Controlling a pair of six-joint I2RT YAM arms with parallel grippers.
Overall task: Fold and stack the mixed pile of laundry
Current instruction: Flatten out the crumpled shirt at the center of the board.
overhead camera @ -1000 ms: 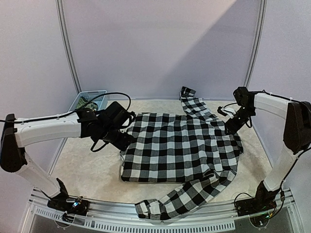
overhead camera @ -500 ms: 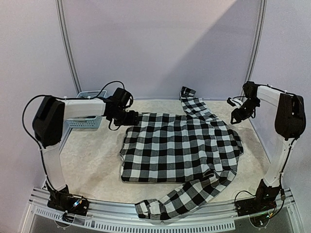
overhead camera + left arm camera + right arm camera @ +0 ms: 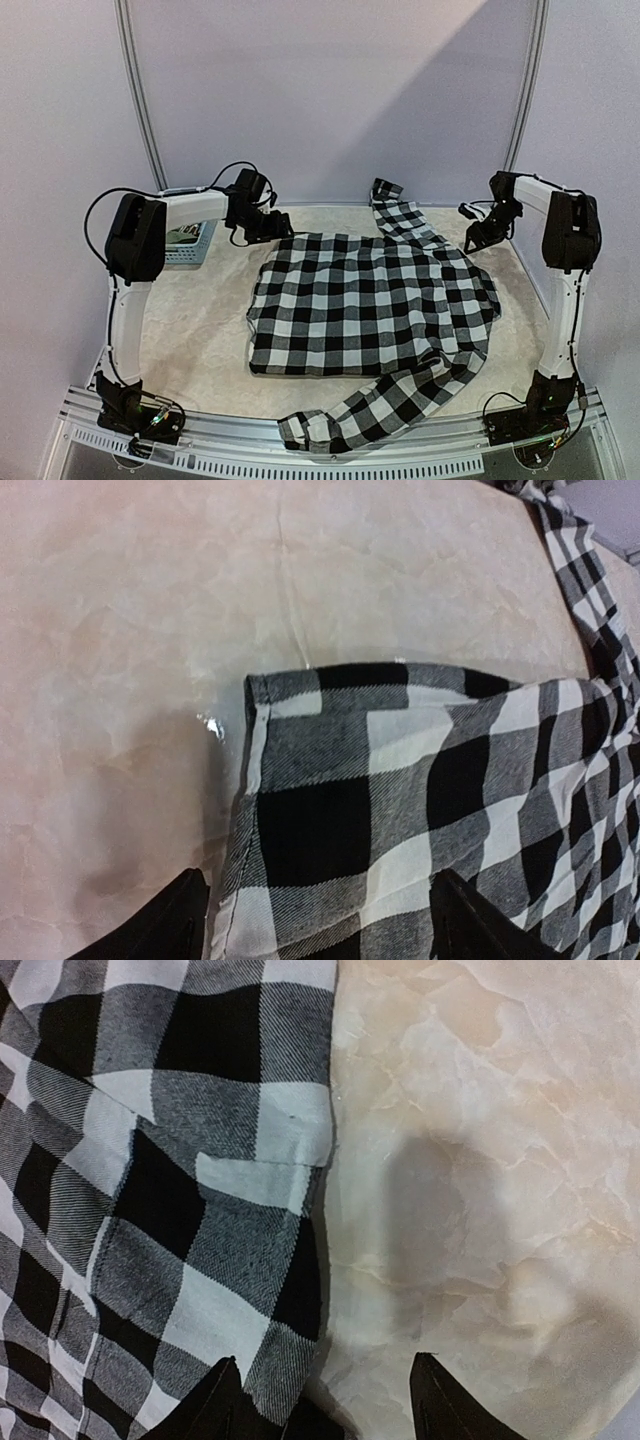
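Note:
The black-and-white checked shirt [image 3: 372, 305] lies spread flat on the table, one sleeve reaching the back [image 3: 392, 207] and one hanging over the front edge [image 3: 370, 410]. My left gripper [image 3: 272, 232] is open over the shirt's far left corner [image 3: 300, 695], its jaws straddling the cloth. My right gripper [image 3: 476, 236] is open above the shirt's far right edge [image 3: 290, 1140], one jaw over cloth, one over bare table. The olive-green shirt lies in the basket at the left, mostly hidden by my left arm.
The light blue lattice basket [image 3: 188, 244] stands at the back left behind my left arm. The marbled beige table [image 3: 190, 340] shows on the left and along the right edge [image 3: 520, 290]. White frame posts stand behind.
The left arm has swung from the shirt's left side to its far left corner. The left gripper moved back and right, the right gripper moved back. The shirt has not moved.

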